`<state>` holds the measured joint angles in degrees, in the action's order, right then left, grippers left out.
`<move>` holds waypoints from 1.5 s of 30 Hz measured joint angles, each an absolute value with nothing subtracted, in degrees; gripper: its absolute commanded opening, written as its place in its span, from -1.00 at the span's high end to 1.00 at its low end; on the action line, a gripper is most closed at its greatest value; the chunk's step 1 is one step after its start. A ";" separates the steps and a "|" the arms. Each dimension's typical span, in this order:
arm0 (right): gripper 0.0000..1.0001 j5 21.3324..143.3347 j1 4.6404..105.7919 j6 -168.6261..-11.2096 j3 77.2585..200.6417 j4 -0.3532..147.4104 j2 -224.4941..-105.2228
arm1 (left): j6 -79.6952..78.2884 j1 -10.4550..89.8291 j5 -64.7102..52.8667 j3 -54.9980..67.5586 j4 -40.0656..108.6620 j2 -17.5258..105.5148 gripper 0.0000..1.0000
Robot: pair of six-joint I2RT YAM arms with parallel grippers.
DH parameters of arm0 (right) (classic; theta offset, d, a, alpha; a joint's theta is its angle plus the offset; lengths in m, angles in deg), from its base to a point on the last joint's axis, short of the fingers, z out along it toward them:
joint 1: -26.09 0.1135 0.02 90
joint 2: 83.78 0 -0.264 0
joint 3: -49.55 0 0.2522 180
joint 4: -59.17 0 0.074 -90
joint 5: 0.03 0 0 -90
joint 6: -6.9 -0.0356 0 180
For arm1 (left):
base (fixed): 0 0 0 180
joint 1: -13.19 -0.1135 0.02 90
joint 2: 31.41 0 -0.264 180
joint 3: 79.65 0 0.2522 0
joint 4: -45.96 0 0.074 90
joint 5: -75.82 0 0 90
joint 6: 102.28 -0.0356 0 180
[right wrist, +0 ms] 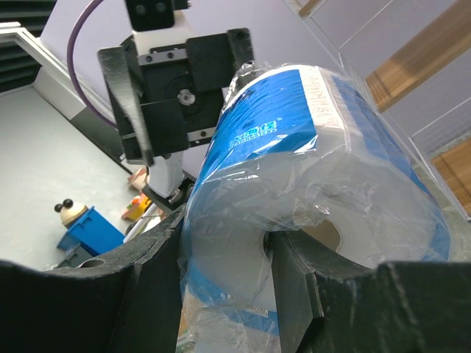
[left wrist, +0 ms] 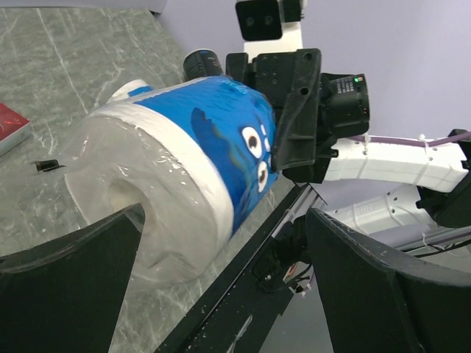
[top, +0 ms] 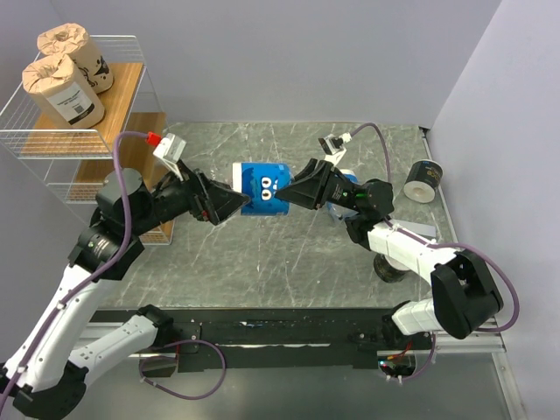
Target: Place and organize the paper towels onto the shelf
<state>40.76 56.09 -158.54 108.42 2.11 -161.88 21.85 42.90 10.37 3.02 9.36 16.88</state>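
Note:
A blue-and-white paper towel roll (top: 262, 188) hangs above the middle of the table between my two grippers. My right gripper (top: 295, 189) is shut on its right end, one finger inside the hollow core and the other outside the wrap (right wrist: 224, 243). My left gripper (top: 234, 203) stands wide open at the roll's left end; in the left wrist view the roll (left wrist: 184, 169) lies just ahead of the spread fingers (left wrist: 224, 220). Two kraft-brown rolls (top: 63, 89) (top: 80, 54) stand on the top board of the shelf (top: 52, 140) at the far left.
A dark roll (top: 424, 179) lies at the right by the wall. Another dark one (top: 389, 267) is partly hidden under my right arm. A bit of blue (top: 350, 181) shows behind the right gripper. A flat red box (left wrist: 11, 125) lies on the marble tabletop.

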 measured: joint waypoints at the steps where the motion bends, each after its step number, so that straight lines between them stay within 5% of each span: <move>1: 0.29 40.76 56.09 -158.54 108.42 2.11 -161.82 | 21.82 42.90 10.37 2.73 9.56 17.12 -0.96; 18: 0.28 40.76 56.18 -158.72 108.42 2.11 -161.47 | 23.05 42.90 13.17 -2.25 16.03 18.85 -0.90; 24: 0.24 40.70 56.33 -158.72 108.40 2.11 -161.53 | 24.16 42.90 15.64 -4.44 20.10 19.11 -0.62; 28: 0.13 40.59 56.33 -158.83 108.13 1.71 -161.60 | 24.75 42.79 16.38 -5.27 21.82 19.13 -0.16; 34: -0.03 41.00 56.18 -156.79 106.39 0.64 -161.29 | 24.88 42.46 17.11 -5.84 22.87 19.35 0.19; 45: -0.54 41.94 54.65 -147.83 99.76 4.05 -150.82 | 26.28 43.25 20.62 -8.09 27.18 19.11 0.28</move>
